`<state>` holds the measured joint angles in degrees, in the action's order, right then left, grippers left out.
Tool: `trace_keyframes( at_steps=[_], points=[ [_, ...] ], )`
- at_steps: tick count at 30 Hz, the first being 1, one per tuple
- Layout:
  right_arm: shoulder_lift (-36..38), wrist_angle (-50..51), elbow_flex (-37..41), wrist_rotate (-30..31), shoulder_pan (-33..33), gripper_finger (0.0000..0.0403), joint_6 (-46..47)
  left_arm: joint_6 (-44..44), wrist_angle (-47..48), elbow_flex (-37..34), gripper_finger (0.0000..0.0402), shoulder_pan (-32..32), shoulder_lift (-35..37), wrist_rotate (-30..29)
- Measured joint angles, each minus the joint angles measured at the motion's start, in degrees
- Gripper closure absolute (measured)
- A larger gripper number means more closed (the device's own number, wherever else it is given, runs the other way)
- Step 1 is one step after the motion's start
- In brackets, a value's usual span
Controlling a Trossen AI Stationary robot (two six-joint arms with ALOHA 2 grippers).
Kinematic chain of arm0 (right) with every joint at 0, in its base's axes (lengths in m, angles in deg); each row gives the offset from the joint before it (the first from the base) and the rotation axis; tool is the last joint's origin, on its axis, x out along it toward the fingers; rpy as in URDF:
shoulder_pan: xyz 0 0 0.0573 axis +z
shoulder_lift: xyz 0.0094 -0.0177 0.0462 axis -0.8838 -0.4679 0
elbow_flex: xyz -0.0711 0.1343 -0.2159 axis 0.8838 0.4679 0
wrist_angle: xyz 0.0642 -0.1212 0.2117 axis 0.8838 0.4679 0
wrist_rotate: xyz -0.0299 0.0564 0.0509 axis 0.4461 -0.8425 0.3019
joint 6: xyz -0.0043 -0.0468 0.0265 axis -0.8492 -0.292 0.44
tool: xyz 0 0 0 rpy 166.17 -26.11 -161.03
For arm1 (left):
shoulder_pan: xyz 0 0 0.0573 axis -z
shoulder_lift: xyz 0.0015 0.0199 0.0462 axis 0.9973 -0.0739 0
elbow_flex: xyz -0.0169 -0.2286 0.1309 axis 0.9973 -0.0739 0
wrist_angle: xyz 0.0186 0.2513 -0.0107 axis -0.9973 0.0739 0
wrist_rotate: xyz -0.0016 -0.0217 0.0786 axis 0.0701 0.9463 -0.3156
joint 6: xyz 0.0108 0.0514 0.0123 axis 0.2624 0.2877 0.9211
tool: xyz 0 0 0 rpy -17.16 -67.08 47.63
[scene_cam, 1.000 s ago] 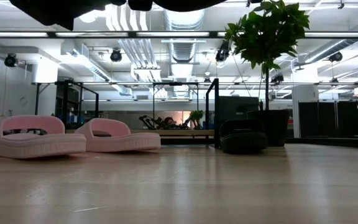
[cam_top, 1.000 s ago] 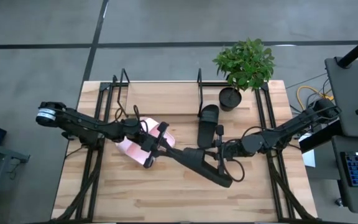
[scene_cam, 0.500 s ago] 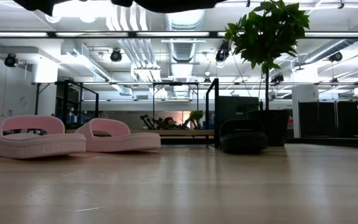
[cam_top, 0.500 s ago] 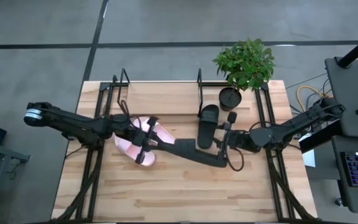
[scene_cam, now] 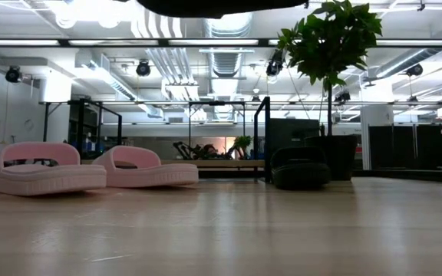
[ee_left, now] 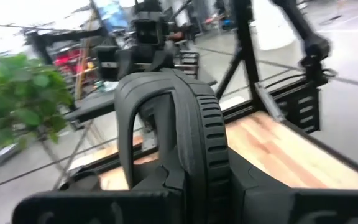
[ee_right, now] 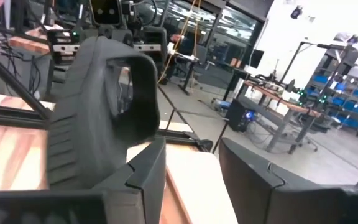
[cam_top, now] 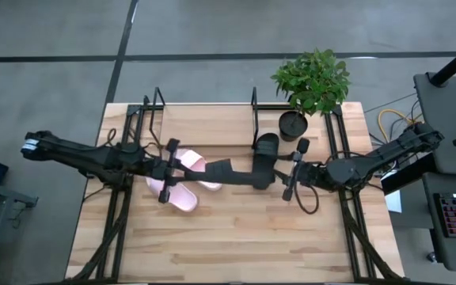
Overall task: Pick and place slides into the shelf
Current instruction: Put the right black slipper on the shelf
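Observation:
My left gripper (cam_top: 198, 169) is shut on a black slide (cam_top: 240, 174), which hangs over the table's middle and reaches toward my right gripper (cam_top: 283, 179). That gripper is open in its wrist view (ee_right: 191, 177), with nothing between its fingers. The slide's end (ee_right: 98, 106) stands beside the outer side of one finger; whether they touch does not show. A second black slide (cam_top: 266, 146) lies sole down by the shelf's right upright (cam_top: 253, 107). Two pink slides (scene_cam: 44, 170) (scene_cam: 148, 167) rest on their soles under my left arm. My left gripper holds the black slide by its one end (ee_left: 179, 177), pinched between the two fingers. The fingers come level from the table's left and lie along the slide. The slide is turned on its edge, with strap (ee_left: 157, 99) and ribbed sole (ee_left: 211, 143) side by side. It is lifted clear.
A potted plant (cam_top: 307, 83) stands at the far right, its black pot (cam_top: 293, 124) close to the lying black slide. The shelf's thin black uprights (cam_top: 158, 107) rise along the far edge. The near half of the wooden table (cam_top: 236, 245) is bare.
My left gripper has drawn back toward the table's left and far edge with the black slide. The slide has swung from a slant toward the near right into a nearly straight left-to-right line. My right gripper has gone toward the far edge.

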<state>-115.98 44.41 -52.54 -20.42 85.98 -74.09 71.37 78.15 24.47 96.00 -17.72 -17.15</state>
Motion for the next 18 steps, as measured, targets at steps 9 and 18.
trace_keyframes(
  at_steps=[9, 18],
  points=[
    [0.26, 3.36, 0.02, 4.92, 0.42, 0.0278, 2.34, -0.10, 3.11, 0.31, 0.0376, 1.56, 1.36, -4.01],
    [1.45, 4.47, 0.07, 11.53, 1.61, 0.0288, 2.36, -1.47, 8.62, 0.57, 0.0376, 2.95, 1.47, -19.54]
  ],
)
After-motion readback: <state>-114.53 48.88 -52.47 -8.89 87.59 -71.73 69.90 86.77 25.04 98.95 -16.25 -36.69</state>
